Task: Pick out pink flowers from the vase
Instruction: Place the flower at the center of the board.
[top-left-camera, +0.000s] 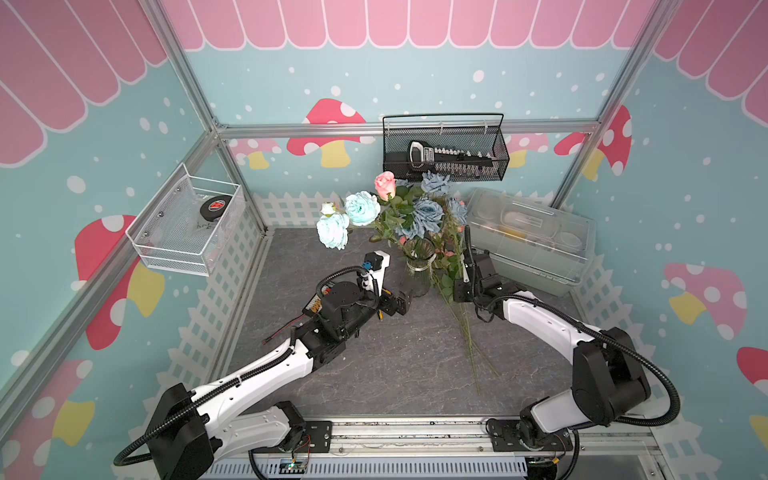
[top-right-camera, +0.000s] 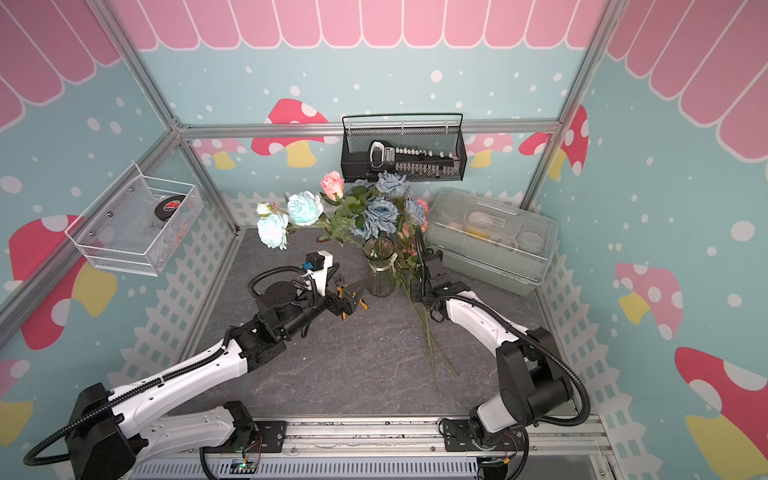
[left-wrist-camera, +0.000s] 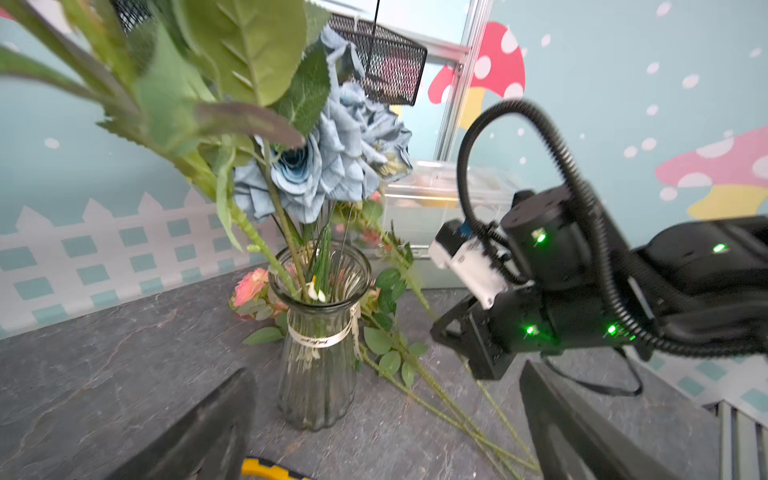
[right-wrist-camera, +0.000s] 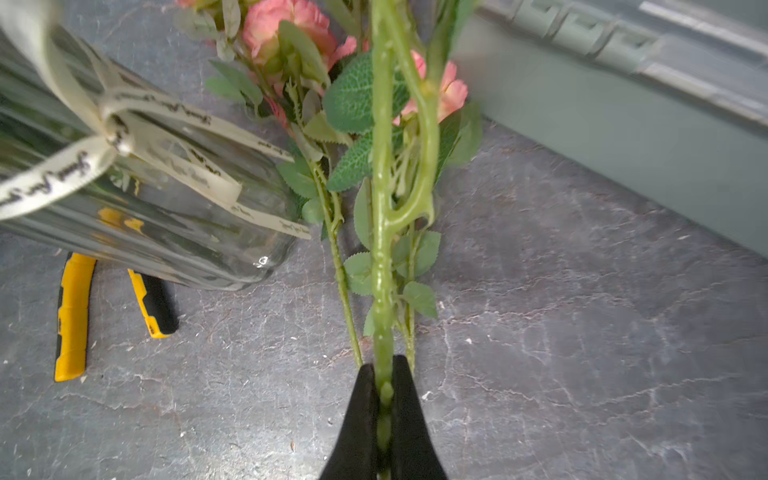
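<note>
Both pairs of jaws sit beside the vase (top-left-camera: 417, 270), one on each side. The right jaws are pinched tight on a thick green stem (right-wrist-camera: 381, 257) a hand's width above the tabletop (right-wrist-camera: 540, 332); which bloom that stem carries I cannot tell. Just past the grip, coral-pink flowers (right-wrist-camera: 291, 29) lie among leaves on the tabletop, between the vase and the plastic box (right-wrist-camera: 623, 104). The left jaws stand wide apart and hold nothing, with the yellow-handled pliers (right-wrist-camera: 72, 316) lying on the tabletop below them. The vase stands upright in both top views, with a ribbon (left-wrist-camera: 320, 340) tied around its neck. One pink rose (top-left-camera: 385, 185) stands tall in it, among dusty-blue roses (top-left-camera: 426, 212) and pale aqua blooms (top-left-camera: 361, 208) that lean away from the box. Thin bare stems (top-left-camera: 469, 345) run from beside the vase toward the front of the tabletop.
</note>
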